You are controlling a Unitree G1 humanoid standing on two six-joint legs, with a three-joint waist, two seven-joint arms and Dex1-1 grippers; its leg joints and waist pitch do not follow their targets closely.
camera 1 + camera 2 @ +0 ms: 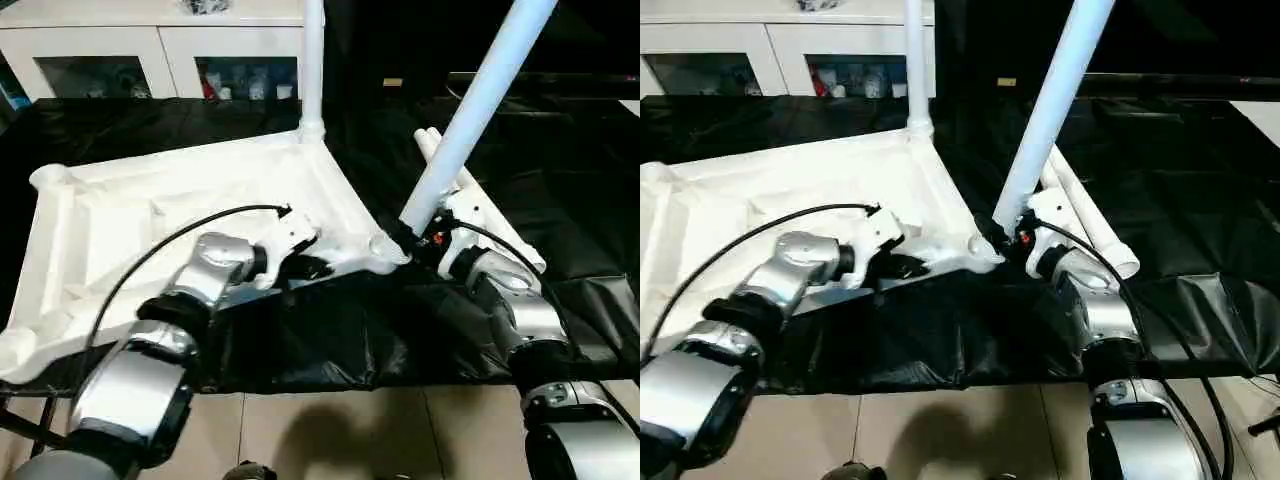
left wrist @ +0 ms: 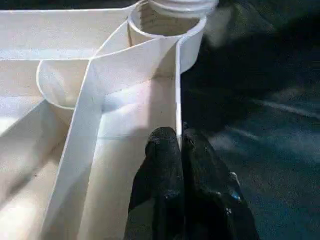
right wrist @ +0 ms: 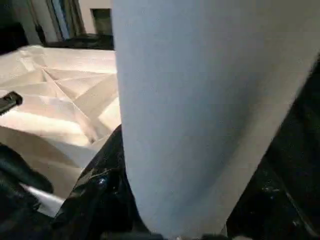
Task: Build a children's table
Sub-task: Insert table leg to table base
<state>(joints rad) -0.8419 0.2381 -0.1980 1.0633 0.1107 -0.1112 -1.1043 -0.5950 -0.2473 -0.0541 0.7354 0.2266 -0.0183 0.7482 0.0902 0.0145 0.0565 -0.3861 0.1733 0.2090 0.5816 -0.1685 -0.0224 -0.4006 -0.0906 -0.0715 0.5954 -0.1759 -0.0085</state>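
The table top [image 1: 180,215] is lying upside down on the black sheet [image 1: 420,330], its cross-ribbed underside facing up, which is leaving the round corner sockets open for the legs to drop into. One leg [image 1: 312,60] is already standing upright in the far corner socket, nearest the white glass-door cabinet [image 1: 150,50]. A second leg [image 1: 470,120] is leaning steeply away to the right, its lower end sitting right at the near right corner socket [image 1: 385,247]; judging by the tilt, it is not yet seated and is probably being lined up for insertion. Two more legs [image 1: 480,215] are lying flat on the sheet just beyond that corner, waiting their turn. The left gripper [image 1: 300,265] is reaching onto the near edge of the top, and its wrist view is showing both black fingers [image 2: 162,165] pressed together with the thin rim wall pinched between them, most likely steadying the top so it is not sliding while the leg is pushed in. The right gripper [image 1: 412,240] is clamping the leaning leg close to its lower end, its fingers wrapping either side of the tube, so that it can steer the tip into the socket.
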